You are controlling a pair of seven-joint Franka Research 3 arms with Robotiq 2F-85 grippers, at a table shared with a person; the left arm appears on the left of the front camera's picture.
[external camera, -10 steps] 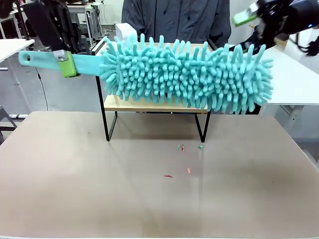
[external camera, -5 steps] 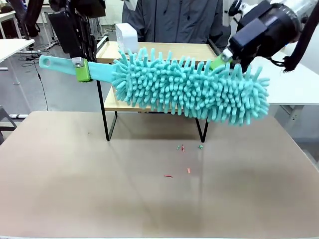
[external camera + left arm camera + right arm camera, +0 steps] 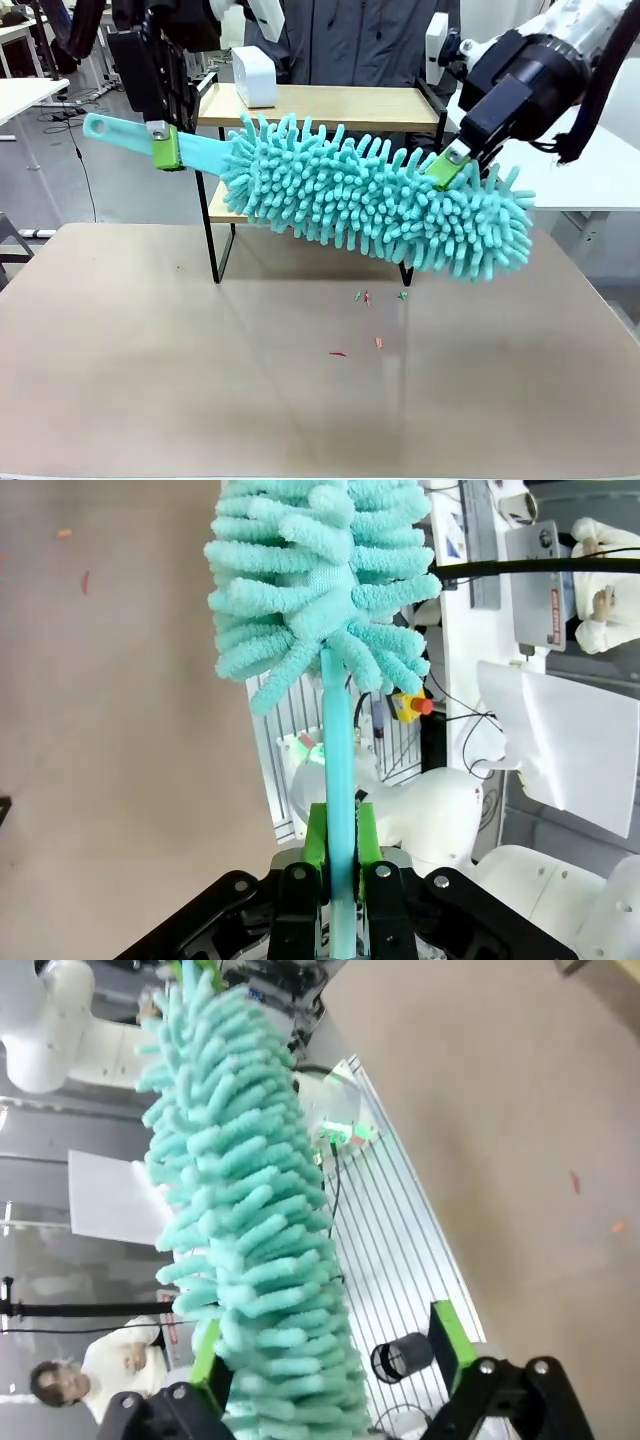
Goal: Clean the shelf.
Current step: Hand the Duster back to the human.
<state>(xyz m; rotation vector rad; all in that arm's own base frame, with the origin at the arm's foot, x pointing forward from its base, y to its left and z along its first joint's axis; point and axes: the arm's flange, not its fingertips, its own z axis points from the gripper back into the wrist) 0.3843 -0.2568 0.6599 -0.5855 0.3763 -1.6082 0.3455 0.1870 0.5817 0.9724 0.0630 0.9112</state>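
Observation:
A teal fluffy duster (image 3: 380,205) hangs slanted in front of the shelf (image 3: 330,103), a two-board rack in a black frame. My left gripper (image 3: 165,145) is shut on the duster's flat teal handle (image 3: 120,132); in the left wrist view the gripper (image 3: 340,850) pinches the handle (image 3: 336,740) below the head (image 3: 310,580). My right gripper (image 3: 455,160) stands open at the head's right end, one green pad (image 3: 445,168) against the fibres. In the right wrist view its gripper (image 3: 325,1345) straddles the head (image 3: 240,1190), jaws wide apart.
A white box (image 3: 255,77) stands on the shelf's top board at the left. Several small coloured scraps (image 3: 365,297) lie on the tan table (image 3: 150,380) in front of the shelf. A person (image 3: 360,40) stands behind the shelf.
The duster has tipped, its right end lower, and moved slightly down. My right arm has come down from the upper right until its open jaws reach the duster's head.

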